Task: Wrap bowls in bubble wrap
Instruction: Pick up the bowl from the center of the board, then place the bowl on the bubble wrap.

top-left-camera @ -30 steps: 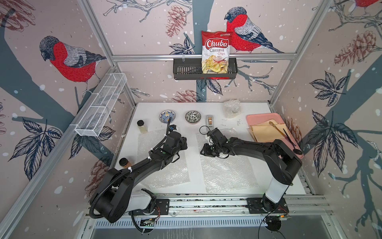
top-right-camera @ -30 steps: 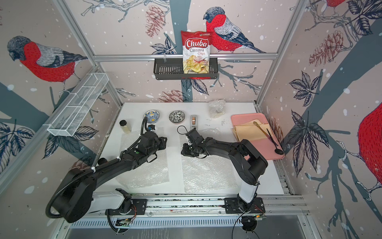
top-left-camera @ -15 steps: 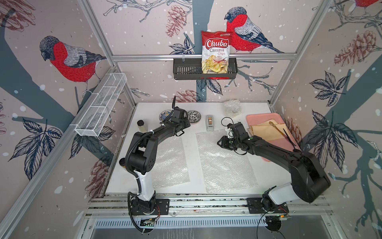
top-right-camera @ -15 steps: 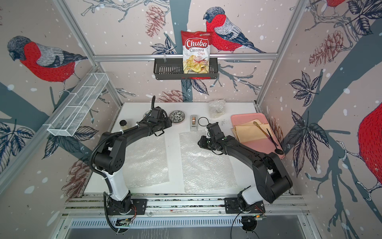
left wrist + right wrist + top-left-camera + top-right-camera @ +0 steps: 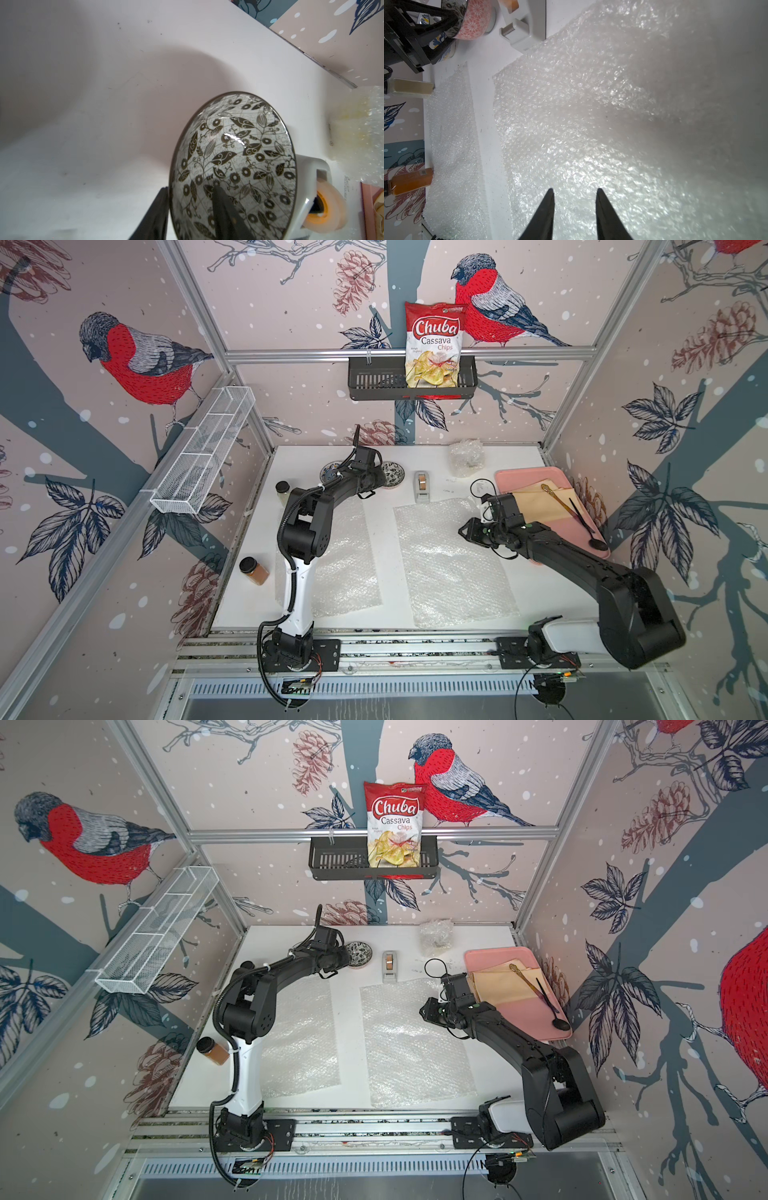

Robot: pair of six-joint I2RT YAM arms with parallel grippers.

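Leaving the bubble wrap (image 5: 453, 560), your left gripper (image 5: 190, 188) straddles the rim of the black-and-white bowl (image 5: 395, 474) at upper centre, clamp unclear, pickup beginning; right gripper (image 5: 575, 191) hangs parted, empty.

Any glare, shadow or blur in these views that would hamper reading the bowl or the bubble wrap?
Left wrist view: a bright glare streak crosses the black-and-white bowl, pattern legible; a broad soft shadow darkens the table. Right wrist view: the bubble wrap sparkles with glare and fades into grey blur toward one edge. Both top views: even light, sharp.
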